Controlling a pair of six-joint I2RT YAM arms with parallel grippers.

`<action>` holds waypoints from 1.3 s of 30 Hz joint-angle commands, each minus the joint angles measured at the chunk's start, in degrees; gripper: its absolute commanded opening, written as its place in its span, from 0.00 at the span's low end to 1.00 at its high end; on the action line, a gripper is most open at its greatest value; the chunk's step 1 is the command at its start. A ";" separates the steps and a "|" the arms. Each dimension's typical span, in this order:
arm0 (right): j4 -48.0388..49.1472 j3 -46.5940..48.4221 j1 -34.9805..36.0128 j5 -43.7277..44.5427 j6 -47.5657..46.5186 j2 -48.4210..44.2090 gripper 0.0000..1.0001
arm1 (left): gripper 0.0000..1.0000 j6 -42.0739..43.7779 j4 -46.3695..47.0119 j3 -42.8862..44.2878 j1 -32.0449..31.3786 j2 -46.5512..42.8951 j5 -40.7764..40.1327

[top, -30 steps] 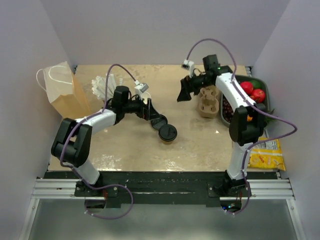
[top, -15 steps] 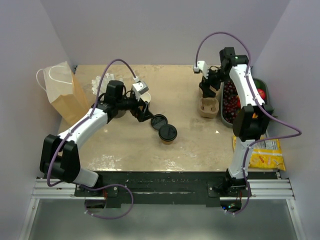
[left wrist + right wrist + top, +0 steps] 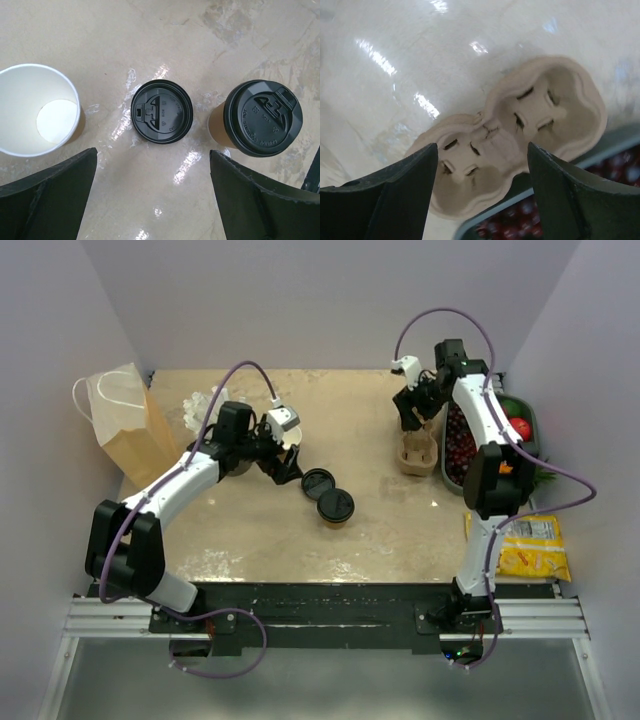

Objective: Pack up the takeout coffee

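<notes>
The takeout coffee [image 3: 336, 506], a kraft cup with a black lid, stands mid-table; it shows at the right of the left wrist view [image 3: 262, 117]. A loose black lid [image 3: 161, 111] lies beside it, and a lidless cup [image 3: 35, 110] with a white inside stands to the left. My left gripper [image 3: 289, 464] is open and empty, just short of the loose lid [image 3: 317, 483]; its midpoint in the wrist view [image 3: 153, 152] is over bare table. My right gripper [image 3: 411, 420] is open and empty above a pulp cup carrier [image 3: 417, 452], which fills the right wrist view [image 3: 520, 125] between the fingers [image 3: 395, 195].
A brown paper bag [image 3: 130, 427] stands at the far left with a cup of white straws [image 3: 203, 410] beside it. A dark bin of red fruit [image 3: 515, 430] sits right of the carrier. A yellow snack packet [image 3: 530, 545] lies at the right edge.
My left gripper drew back a little to the left of the lid and coffee. My right arm swung right and now points down over the carrier.
</notes>
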 commanded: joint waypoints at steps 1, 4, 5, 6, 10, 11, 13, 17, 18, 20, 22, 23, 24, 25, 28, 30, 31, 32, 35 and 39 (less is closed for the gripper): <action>13.81 -8.27 -0.06 10.63 33.69 -8.98 0.74 | 0.98 -1.17 1.14 1.66 -0.09 -0.52 -3.75; 15.75 -14.08 -0.06 13.64 39.43 -11.19 0.75 | 0.98 -2.40 2.19 1.57 -0.09 -0.43 -4.82; 16.01 -15.05 -0.06 14.43 40.24 -11.45 0.75 | 0.98 -3.01 2.54 1.48 -0.09 -0.34 -4.99; 16.28 -16.36 -0.06 14.69 40.51 -11.63 0.75 | 0.98 -3.28 2.80 1.39 -0.09 -0.34 -4.99; 17.77 -15.50 -0.06 15.49 41.30 -10.49 0.73 | 0.98 -4.16 4.12 0.87 -0.01 -1.22 -5.52; 17.95 -14.98 -0.06 15.58 41.31 -10.31 0.72 | 0.98 -4.25 4.21 0.43 -0.01 -1.57 -5.61; 18.04 -13.66 -0.06 15.84 41.31 -8.83 0.68 | 0.98 -4.16 4.30 -0.01 0.17 -1.84 -5.87; 17.60 -12.60 0.03 16.72 42.10 -7.06 0.60 | 0.98 -4.95 4.74 -0.54 0.35 -2.19 -6.05; 17.51 -12.42 0.03 17.07 42.44 -6.80 0.60 | 0.98 -5.04 4.74 -0.54 0.35 -2.19 -5.96; 17.25 -12.51 0.03 17.86 42.62 -6.36 0.59 | 0.98 -5.22 4.83 -0.54 0.43 -2.19 -6.31; 17.07 -12.77 0.03 17.95 43.06 -6.27 0.60 | 0.98 -5.30 4.92 -0.54 0.52 -2.01 -6.40; 16.99 -13.30 0.03 17.95 43.32 -6.27 0.60 | 0.98 -5.30 4.92 -0.54 0.52 -1.93 -6.57; 16.90 -13.65 0.03 17.95 43.76 -6.27 0.60 | 0.98 -5.30 5.09 -0.54 0.52 -1.84 -6.66; 16.90 -13.91 0.03 17.95 43.77 -6.18 0.61 | 0.98 -5.48 5.18 -0.45 0.61 -1.66 -6.66; 16.81 -14.09 0.03 18.48 43.77 -5.39 0.61 | 0.98 -5.57 5.18 -0.28 0.61 -1.49 -6.66; 16.72 -13.65 0.03 18.74 43.77 -4.87 0.61 | 0.98 -5.48 5.09 -0.19 0.70 -1.49 -6.75; 16.72 -13.48 0.03 18.65 43.77 -4.69 0.61 | 0.98 -5.39 5.09 -0.28 0.70 -1.49 -6.84; 16.72 -13.22 0.03 18.83 43.77 -4.60 0.61 | 0.98 -5.39 4.92 -0.36 0.78 -1.49 -6.92; 16.37 -13.13 0.03 19.18 43.77 -4.16 0.61 | 0.98 -5.48 5.09 -0.80 0.87 -1.40 -7.01; 16.19 -13.48 0.03 19.62 45.52 -3.90 0.59 | 0.98 -5.74 5.62 -0.98 0.96 -1.22 -6.92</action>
